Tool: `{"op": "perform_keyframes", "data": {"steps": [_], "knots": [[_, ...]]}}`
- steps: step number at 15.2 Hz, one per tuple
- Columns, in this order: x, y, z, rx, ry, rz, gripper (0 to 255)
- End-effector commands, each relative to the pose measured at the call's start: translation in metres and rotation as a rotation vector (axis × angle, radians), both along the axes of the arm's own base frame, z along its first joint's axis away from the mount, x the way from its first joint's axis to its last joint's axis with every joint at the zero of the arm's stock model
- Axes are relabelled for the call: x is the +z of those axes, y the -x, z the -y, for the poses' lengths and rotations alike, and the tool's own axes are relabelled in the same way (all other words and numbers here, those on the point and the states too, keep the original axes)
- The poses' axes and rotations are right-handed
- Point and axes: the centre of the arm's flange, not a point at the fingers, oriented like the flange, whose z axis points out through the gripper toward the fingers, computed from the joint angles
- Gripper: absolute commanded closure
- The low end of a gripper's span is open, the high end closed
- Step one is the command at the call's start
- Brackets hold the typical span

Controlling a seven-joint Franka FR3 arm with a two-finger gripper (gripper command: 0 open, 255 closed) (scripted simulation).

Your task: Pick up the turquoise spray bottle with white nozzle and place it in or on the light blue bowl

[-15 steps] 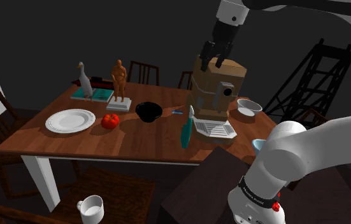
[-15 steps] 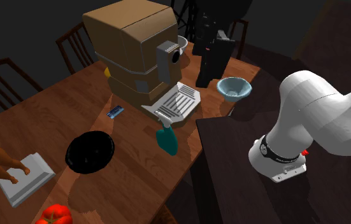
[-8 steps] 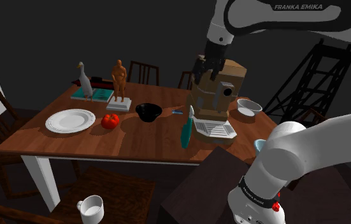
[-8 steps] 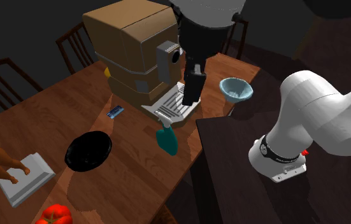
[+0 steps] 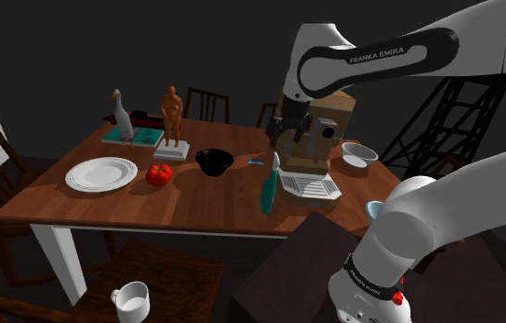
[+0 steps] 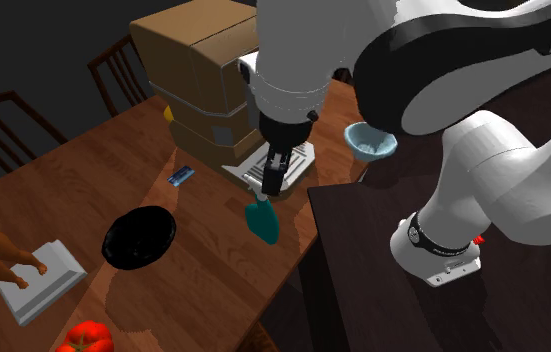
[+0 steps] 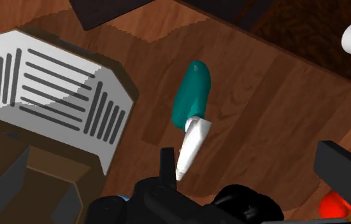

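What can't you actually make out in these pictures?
Light blue bowl: shoulder view, mostly behind the white arm.
Brown boxy machine: second exterior view, front partly behind the arm.
Red thing: wrist view, cut off by the edge; too little shows to name it.

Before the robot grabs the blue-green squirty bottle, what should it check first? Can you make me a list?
1. turquoise spray bottle with white nozzle standing upright on the brown wooden table: ok.
2. black gripper lined up over the nozzle: ok, it hangs close above it.
3. Bottle held: not ok, the gripper is above it, not around it.
4. light blue bowl empty and ready: ok.
5. Enough room between the bottle and the white slotted tray next to it: cannot tell.
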Motion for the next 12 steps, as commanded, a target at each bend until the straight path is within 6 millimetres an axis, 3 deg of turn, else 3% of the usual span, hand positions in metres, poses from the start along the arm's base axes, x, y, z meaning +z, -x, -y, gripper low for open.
{"op": "perform_keyframes", "data": {"steps": [1,5,12], "knots": [[-0.026,-0.004,0.007,-0.039,-0.001,-0.006,0],[-0.076,-0.015,0.020,-0.115,-0.004,-0.022,0],[-0.109,-0.016,0.024,-0.117,-0.004,-0.022,0]]}}
